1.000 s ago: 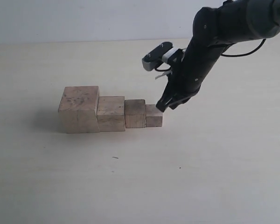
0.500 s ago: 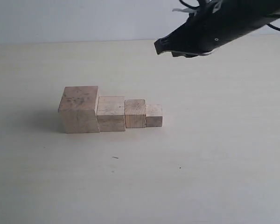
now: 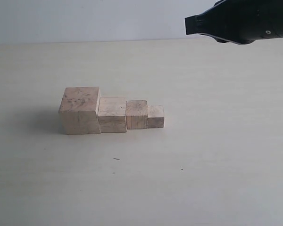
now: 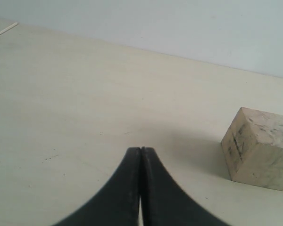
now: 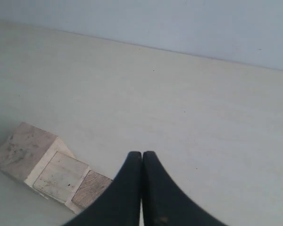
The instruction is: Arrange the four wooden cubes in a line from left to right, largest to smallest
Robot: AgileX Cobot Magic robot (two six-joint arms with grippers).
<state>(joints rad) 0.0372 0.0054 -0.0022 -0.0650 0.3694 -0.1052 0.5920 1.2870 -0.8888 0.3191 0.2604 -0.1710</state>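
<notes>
The four wooden cubes stand touching in one row on the table: the largest (image 3: 80, 109) at the left, then the second (image 3: 112, 114), the third (image 3: 136, 114) and the smallest (image 3: 155, 116) at the right. My right gripper (image 3: 188, 26) hangs high above and to the right of the row, shut and empty. In the right wrist view its tips (image 5: 141, 154) meet above the table, with the largest cube (image 5: 21, 150), the second (image 5: 59, 175) and the third (image 5: 91, 189) beside them; the fingers hide the smallest. My left gripper (image 4: 140, 150) is shut and empty, with the largest cube (image 4: 259, 148) off to one side.
The pale table (image 3: 203, 155) runs back to a light wall (image 3: 85, 19). A thin pale stick (image 4: 4, 31) lies far off on the table in the left wrist view. The left arm does not show in the exterior view.
My right gripper has left the smallest cube's right side, risen and swung back to the upper right. The four cubes have not moved.
</notes>
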